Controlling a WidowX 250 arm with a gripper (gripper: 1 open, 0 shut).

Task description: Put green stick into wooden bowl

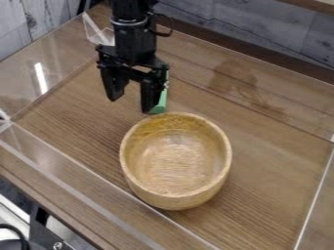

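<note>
The green stick (159,99) lies on the wooden table just behind the far rim of the wooden bowl (177,161), and only its right part shows. My black gripper (133,101) points straight down over the table, left of and behind the bowl. It is open, with nothing between its fingers. Its right finger (151,95) stands in front of the stick's left side and hides it. I cannot tell whether the finger touches the stick. The bowl is empty and sits in the middle of the table.
Clear acrylic walls (53,166) fence the table on the left, front and right. A clear folded plastic piece (102,34) stands at the back left. A grey wall runs along the back.
</note>
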